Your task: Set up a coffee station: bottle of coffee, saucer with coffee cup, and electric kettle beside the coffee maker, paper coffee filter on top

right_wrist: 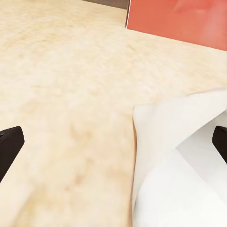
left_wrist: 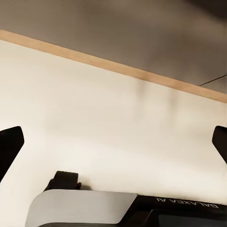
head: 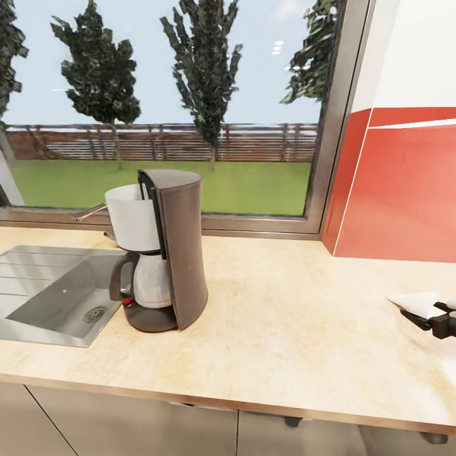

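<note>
Filter first, looks like: the paper coffee filter [head: 415,302] lies flat on the countertop [head: 297,316] off near the red wall panel [head: 405,190], and the right gripper [head: 437,320] is right at it with its fingers spread wide, one dark tip either side of the white paper in the wrist view [right_wrist: 184,161], nothing pinched yet. My guess is it's lined up low like that to scoop the thin cone off the wood. The coffee maker [head: 168,253] sits well apart from it, beside the sink [head: 57,297] under the window, so there's a decent carry ahead. The left gripper [left_wrist: 113,146] is open too, hanging idle over the pale floor in front of the cabinets, holding nothing.
</note>
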